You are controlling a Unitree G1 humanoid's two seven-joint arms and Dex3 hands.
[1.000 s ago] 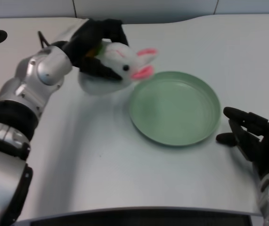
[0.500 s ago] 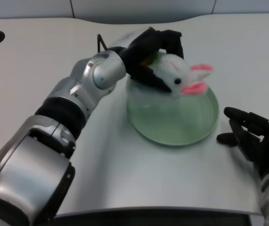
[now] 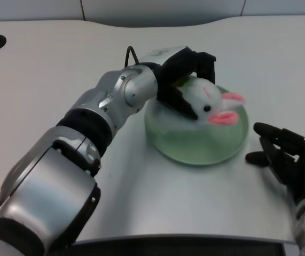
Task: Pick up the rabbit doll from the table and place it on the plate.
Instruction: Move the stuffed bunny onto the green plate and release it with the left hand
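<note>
Now the left hand (image 3: 187,72) fingers are gripping the rabbit doll (image 3: 208,101) over the plate (image 3: 195,146); if they open crookedly, they risk a roll-off.

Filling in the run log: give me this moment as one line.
phase: placing | left hand: holds rabbit doll | doll: over plate, contact unclear | release: not yet

A: What can't you make out?
B: The left robot hand (image 3: 187,72) covers the back of the rabbit doll (image 3: 210,101), and doll and arm hide the plate's (image 3: 216,152) far left rim.
A: Is the doll touching the plate?
B: Can't tell; its underside is hidden
</note>
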